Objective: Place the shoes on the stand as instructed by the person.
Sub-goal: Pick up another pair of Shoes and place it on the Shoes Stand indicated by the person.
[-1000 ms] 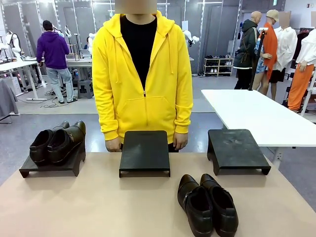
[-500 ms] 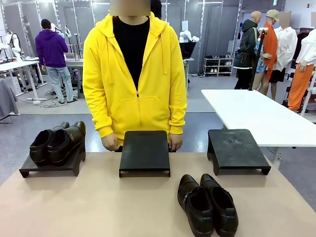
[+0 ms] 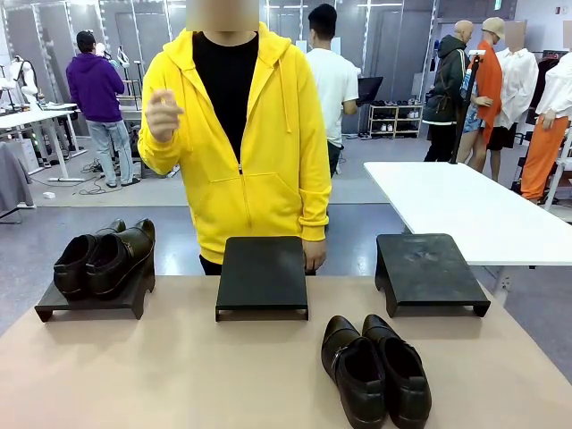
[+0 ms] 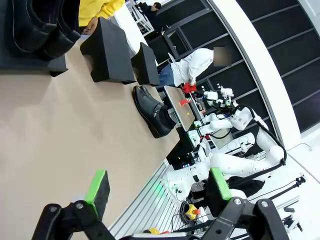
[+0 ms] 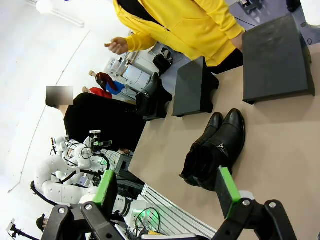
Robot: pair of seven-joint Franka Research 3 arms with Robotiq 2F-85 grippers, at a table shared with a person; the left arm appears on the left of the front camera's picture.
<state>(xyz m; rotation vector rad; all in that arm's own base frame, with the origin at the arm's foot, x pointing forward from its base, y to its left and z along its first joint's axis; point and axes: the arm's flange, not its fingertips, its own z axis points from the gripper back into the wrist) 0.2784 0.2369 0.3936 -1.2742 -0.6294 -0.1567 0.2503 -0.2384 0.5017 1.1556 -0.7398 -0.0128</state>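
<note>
On the table (image 3: 179,375), the loose shoes (image 3: 375,371) point toes toward the person (image 3: 250,152); left hand (image 4: 157,184) and right hand (image 5: 165,186) gape empty.

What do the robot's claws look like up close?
The left claw and right claw look alike: each has two black fingers made of jointed links with round silver bolts, and each finger is tipped with a bright green rectangular pad.
</note>
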